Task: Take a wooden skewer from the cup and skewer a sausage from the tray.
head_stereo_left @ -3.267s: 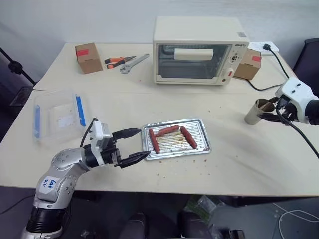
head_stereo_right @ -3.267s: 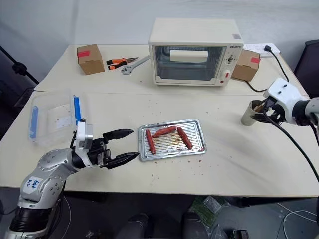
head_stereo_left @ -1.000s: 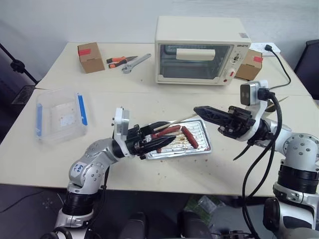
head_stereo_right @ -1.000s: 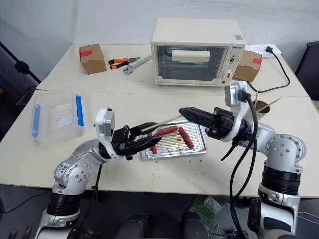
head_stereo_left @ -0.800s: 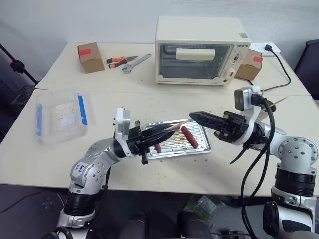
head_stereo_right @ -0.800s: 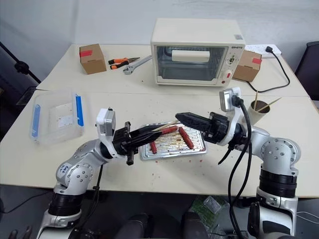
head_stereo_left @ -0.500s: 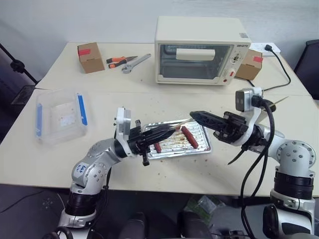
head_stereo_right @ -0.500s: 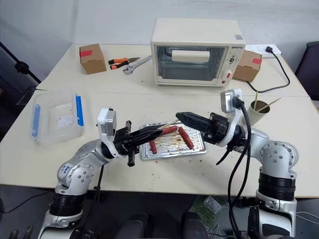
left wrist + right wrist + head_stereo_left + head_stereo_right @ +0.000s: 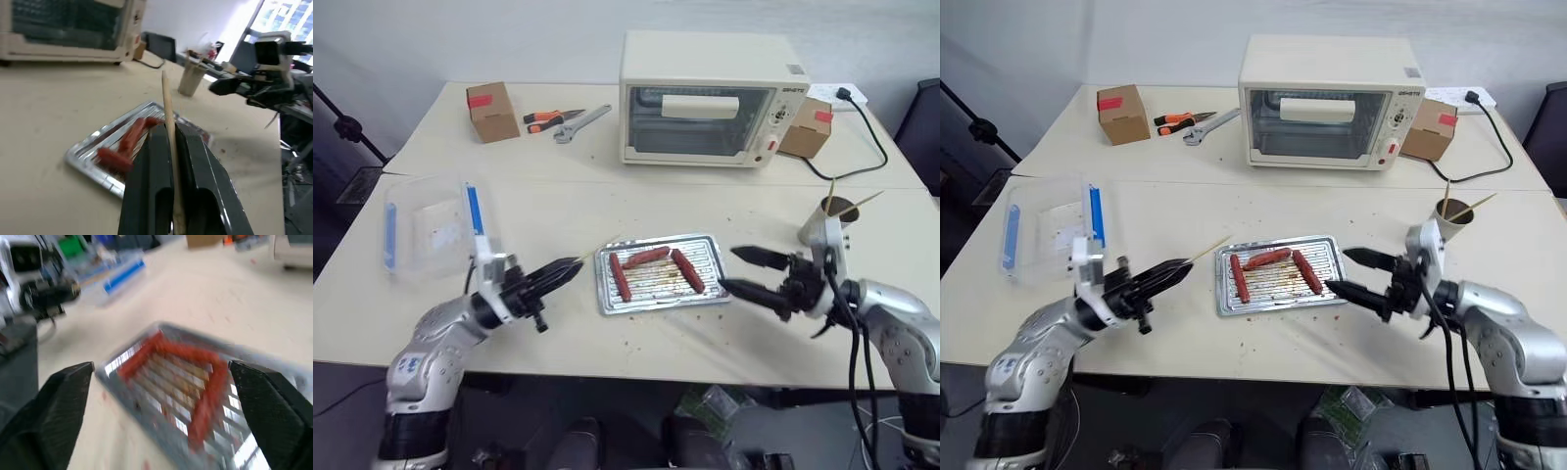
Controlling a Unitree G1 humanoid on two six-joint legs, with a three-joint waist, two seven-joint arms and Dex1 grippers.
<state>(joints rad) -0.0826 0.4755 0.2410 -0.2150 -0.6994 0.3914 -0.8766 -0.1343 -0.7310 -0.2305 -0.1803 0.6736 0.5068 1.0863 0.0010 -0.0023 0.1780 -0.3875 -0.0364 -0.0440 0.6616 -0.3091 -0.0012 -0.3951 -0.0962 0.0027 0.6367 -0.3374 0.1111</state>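
Note:
My left gripper (image 9: 560, 275) is shut on a thin wooden skewer (image 9: 1209, 251), left of the silver tray (image 9: 708, 253). The stick's tip points toward the tray, and in the left wrist view the skewer (image 9: 168, 110) rises from between the closed fingers. Three reddish-brown sausages lie on the tray: one sausage (image 9: 619, 278) along its left side, two more toward the middle and right. My right gripper (image 9: 738, 271) is open and holds nothing, just off the tray's right edge. The paper cup (image 9: 835, 218) with more sticks stands behind the right arm.
A cream toaster oven (image 9: 707, 98) stands at the back, its cable (image 9: 850, 157) trailing right. A clear plastic box with blue clips (image 9: 431, 230) sits at the left. A cardboard box and hand tools (image 9: 563, 119) lie at the back left.
The two grippers have drawn apart and dropped lower. The right gripper let go of the skewer and opened; the left gripper carried the skewer off to the left of the tray.

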